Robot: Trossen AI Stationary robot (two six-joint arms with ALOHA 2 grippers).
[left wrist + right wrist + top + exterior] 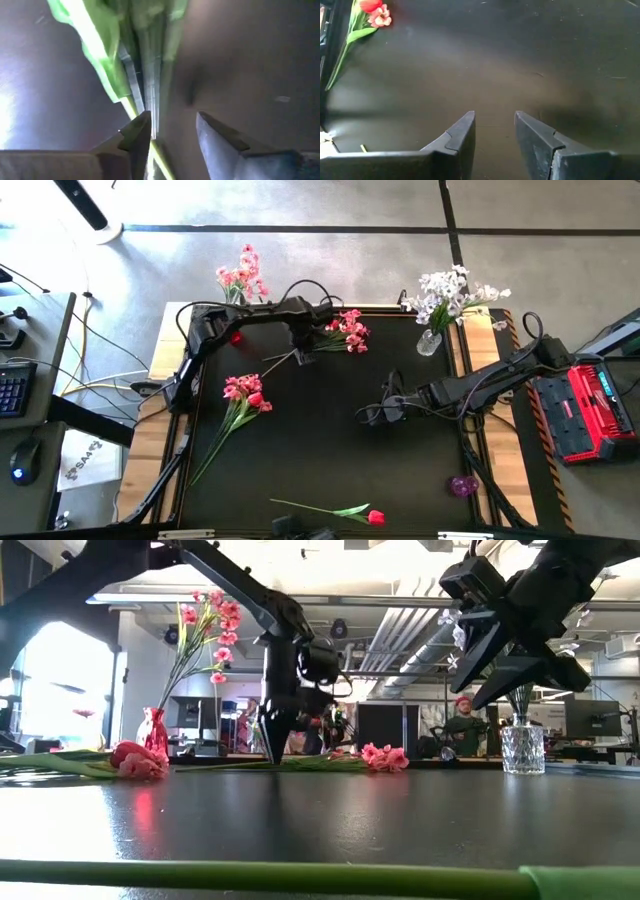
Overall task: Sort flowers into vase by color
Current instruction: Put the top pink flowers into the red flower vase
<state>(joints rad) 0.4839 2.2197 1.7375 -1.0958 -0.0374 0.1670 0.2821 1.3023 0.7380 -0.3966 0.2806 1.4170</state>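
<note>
Pink spray (345,332) lying flat on counter (330,450), blossoms toward clear vase (429,341).
Left gripper (303,355) fingers (137,132) apart at its stem; right gripper (372,414) fingers apart, empty.

My surface (330,460) is plain black. On it lie a pink spray (347,331) with a green stem, a pink and red bunch (244,391), and a red tulip (375,517) with green leaves. Pink blossoms (242,275) stand in a red vase (152,732); white blossoms (452,293) stand in a clear vase (430,341). My left tool (172,132) and right tool (495,130) are both dark grey. A purple thing (463,485) sits near the edge.
</note>
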